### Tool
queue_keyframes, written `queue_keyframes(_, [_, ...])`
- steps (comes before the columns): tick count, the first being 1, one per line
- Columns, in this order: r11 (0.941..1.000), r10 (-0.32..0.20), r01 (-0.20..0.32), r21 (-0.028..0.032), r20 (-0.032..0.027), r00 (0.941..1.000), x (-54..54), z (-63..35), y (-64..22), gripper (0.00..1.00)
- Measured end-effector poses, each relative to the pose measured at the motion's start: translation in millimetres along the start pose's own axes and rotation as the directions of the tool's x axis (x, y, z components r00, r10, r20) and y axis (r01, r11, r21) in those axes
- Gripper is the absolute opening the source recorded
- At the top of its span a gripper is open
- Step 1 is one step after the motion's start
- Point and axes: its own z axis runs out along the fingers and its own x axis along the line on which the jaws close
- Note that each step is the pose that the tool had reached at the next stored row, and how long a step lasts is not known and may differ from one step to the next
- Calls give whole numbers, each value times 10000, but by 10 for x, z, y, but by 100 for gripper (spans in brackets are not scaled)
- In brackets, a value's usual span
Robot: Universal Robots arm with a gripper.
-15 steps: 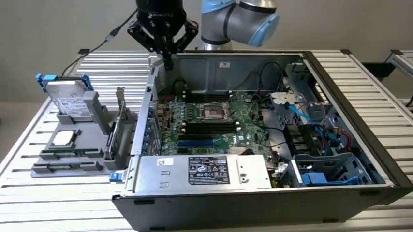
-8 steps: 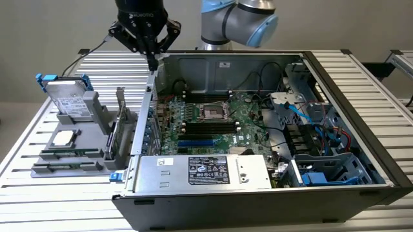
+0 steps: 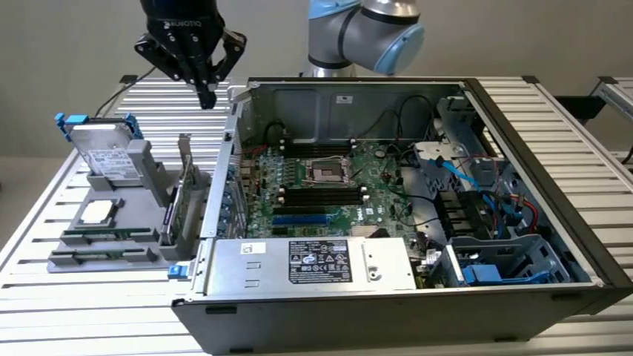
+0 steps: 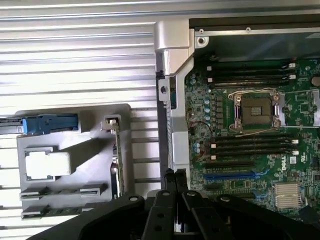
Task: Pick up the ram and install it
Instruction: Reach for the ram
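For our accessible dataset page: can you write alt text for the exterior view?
A robot arm's shut, empty gripper hangs over a slatted table, just outside an open computer case with its motherboard exposed. On the exterior view's left, a grey holder carries a hard drive and the ram.

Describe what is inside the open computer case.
Inside the computer case: a green motherboard, black memory slots, a silver power supply and blue cables. What lies under the power supply is covered.

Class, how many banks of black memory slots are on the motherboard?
2: one bank behind the CPU socket in the exterior view, the other in front of it. More could be hidden.
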Motion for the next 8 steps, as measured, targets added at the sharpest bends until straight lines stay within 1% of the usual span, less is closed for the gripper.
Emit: queue_keyframes(8, [10000, 0, 0, 0, -1, 10000, 361, -4, -26, 10])
